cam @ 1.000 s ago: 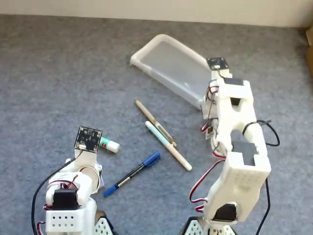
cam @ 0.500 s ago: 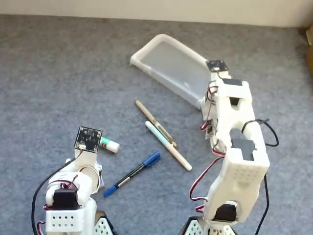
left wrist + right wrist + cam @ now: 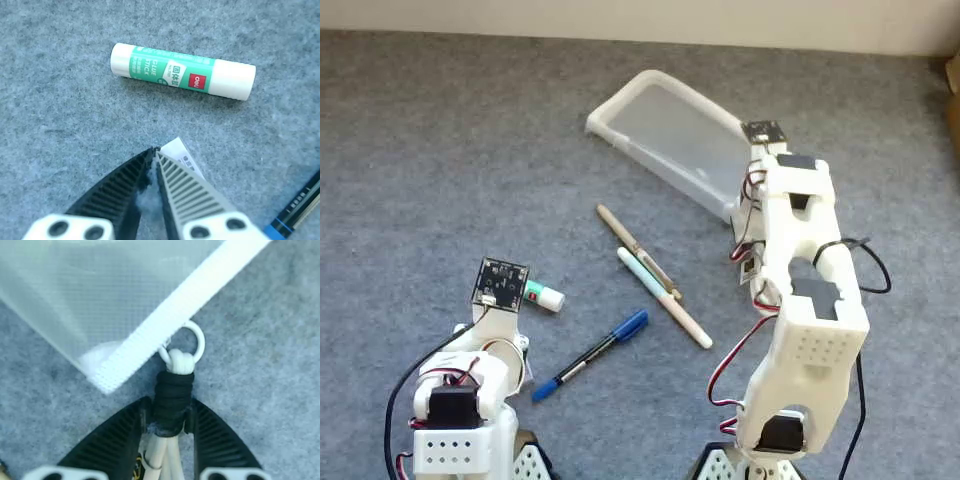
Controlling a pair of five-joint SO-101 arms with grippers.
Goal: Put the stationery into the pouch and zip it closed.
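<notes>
The translucent pouch point(image 3: 670, 140) lies flat at the far middle of the carpet, its white zipper band point(image 3: 185, 305) ending in a ring point(image 3: 194, 340). My right gripper point(image 3: 169, 407) is part open around the black-wrapped pull cord point(image 3: 172, 390) tied to that ring, at the pouch's near right corner. The right arm point(image 3: 790, 200) stretches from the front edge to there. A green and white glue stick point(image 3: 183, 71) lies just ahead of my left gripper point(image 3: 152, 152), which is shut on nothing. A blue pen point(image 3: 592, 355), a beige pencil point(image 3: 635, 250) and a white pen point(image 3: 665, 298) lie between the arms.
Grey carpet point(image 3: 440, 150) covers the whole work area, with open room at the left and far left. The left arm point(image 3: 500, 283) sits low at the front left. A white tag point(image 3: 182, 157) sticks out beside the left fingers.
The right arm has shifted slightly with the cord between its open fingers. The pouch, the stationery and the left arm are where they were.
</notes>
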